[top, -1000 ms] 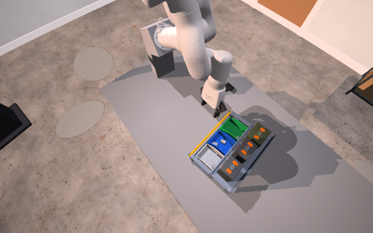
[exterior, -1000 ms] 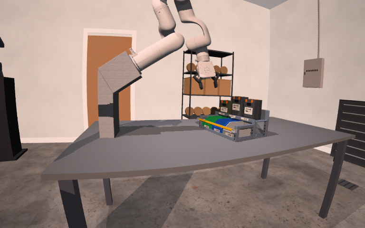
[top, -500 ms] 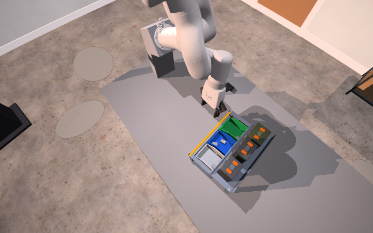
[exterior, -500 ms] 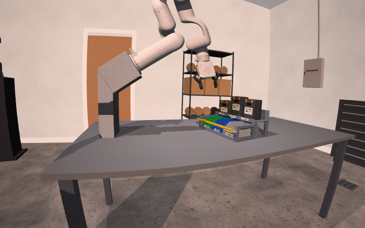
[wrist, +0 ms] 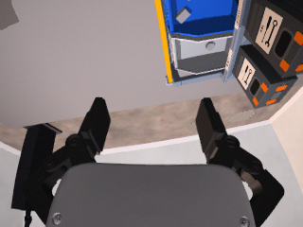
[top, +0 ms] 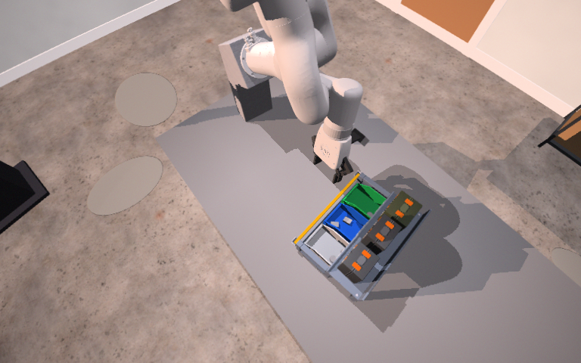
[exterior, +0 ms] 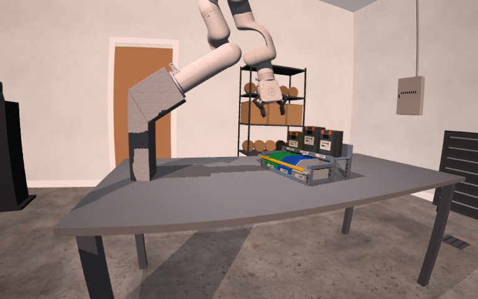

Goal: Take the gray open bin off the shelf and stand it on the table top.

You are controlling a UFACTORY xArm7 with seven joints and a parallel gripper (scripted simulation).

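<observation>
Gray bin (top: 326, 243) (exterior: 318, 162) (wrist: 201, 56): found seated in the shelf's (top: 315, 262) (exterior: 320, 179) (wrist: 196, 81) lower front row, at the end beside the blue bin (top: 345, 224) (exterior: 295, 161) (wrist: 204, 19). A part showed inside it. My jaws (top: 352, 160) (exterior: 272, 112) stood wide and grasped nothing, in the air above the table (top: 205, 171) (exterior: 197, 197) (wrist: 85, 61). No stage was complete: grasping, lifting out, setting flat, releasing and withdrawing all remained. The neighboring bins appeared in order.

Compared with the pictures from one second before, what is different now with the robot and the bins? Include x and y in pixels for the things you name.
Nothing has visibly changed. The open gripper (top: 346, 157) (exterior: 272, 113) (wrist: 152, 109) hangs in the same place, and the gray bin (top: 324, 244) (wrist: 201, 53), green bin (top: 364, 198) and blue bin (top: 346, 227) (wrist: 204, 16) remain in the shelf.
</observation>
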